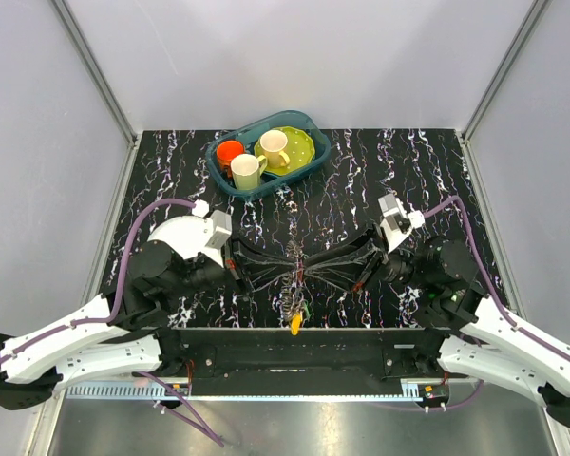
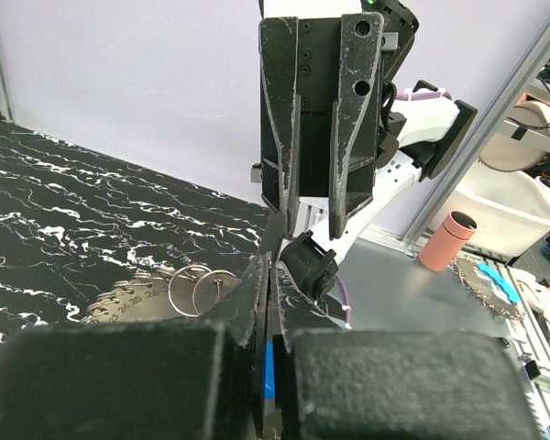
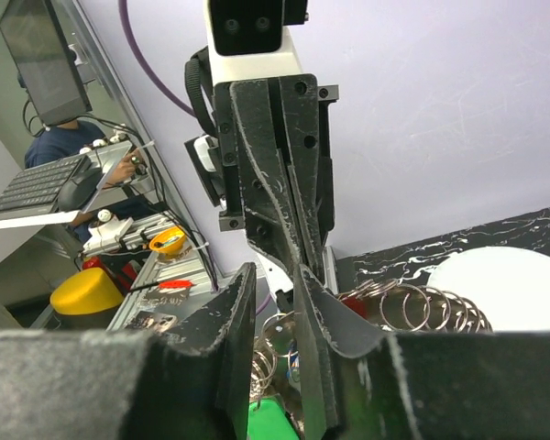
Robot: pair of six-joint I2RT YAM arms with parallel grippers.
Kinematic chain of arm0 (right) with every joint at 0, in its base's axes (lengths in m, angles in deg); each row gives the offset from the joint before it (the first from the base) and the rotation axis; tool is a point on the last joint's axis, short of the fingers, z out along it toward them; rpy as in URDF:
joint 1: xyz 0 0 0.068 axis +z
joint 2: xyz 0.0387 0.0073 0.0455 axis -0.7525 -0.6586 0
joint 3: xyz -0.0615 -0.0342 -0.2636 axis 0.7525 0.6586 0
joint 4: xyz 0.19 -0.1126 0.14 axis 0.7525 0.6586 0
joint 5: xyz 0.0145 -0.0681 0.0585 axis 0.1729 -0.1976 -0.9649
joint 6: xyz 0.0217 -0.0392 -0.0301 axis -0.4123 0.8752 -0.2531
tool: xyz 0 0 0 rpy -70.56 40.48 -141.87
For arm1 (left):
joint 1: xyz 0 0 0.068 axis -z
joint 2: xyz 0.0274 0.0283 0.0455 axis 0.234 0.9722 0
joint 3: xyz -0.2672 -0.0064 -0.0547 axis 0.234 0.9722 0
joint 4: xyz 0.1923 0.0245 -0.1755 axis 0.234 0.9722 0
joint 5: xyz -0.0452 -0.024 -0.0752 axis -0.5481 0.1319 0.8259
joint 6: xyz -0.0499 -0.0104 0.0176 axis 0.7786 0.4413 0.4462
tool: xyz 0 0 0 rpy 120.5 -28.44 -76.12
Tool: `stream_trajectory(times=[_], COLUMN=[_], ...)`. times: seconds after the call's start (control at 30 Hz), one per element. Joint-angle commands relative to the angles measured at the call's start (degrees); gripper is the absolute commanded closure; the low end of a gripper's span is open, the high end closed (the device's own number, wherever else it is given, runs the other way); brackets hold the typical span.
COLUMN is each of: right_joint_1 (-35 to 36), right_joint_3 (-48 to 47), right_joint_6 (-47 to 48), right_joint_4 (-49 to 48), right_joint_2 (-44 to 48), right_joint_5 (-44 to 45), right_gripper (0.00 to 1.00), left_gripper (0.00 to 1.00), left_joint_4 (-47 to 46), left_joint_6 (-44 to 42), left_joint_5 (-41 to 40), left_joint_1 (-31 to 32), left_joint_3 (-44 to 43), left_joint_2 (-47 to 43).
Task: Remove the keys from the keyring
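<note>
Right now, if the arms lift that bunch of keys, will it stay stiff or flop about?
Probably floppy: the keys form a loose cluster. Likely heavy for its size: the keyring is crowded with metal. Hard, smooth metal may slip when gripped.

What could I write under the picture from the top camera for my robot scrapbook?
The left gripper and right gripper meet tip to tip over dangling keys above a black marbled table.

Right pincer point(image 3: 275, 275) fingers apart; keyring point(image 3: 412, 307) coils just beyond; left pincer point(image 3: 302, 261) opposite, closed; white plate point(image 3: 509, 289) right.
</note>
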Motion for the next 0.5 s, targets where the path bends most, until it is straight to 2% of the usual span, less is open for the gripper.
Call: stream_trajectory(times=[0.0, 0.33, 0.47], right_joint_1=[0.3, 0.3, 0.3], right_joint_3=[-1.3, -0.5, -0.4], right_joint_6=[1.0, 3.7, 4.8], right_joint_4=[-0.1, 0.6, 1.1], right_joint_2=[0.0, -0.8, -1.0], right_joint_5=[-3.0, -3.3, -4.6], right_gripper=[0.72, 0.69, 0.75], left_gripper=[1.00, 1.00, 1.00], left_joint_4=[-6.7, -7.4, -7.4], left_joint_6=[1.0, 1.1, 1.2], left_joint_5=[1.9, 4.0, 4.2], left_joint_1=[0.0, 0.0, -0.1], left_joint_3=[-1.6, -1.9, -1.7], left_joint_2=[-1.0, -0.8, -1.0])
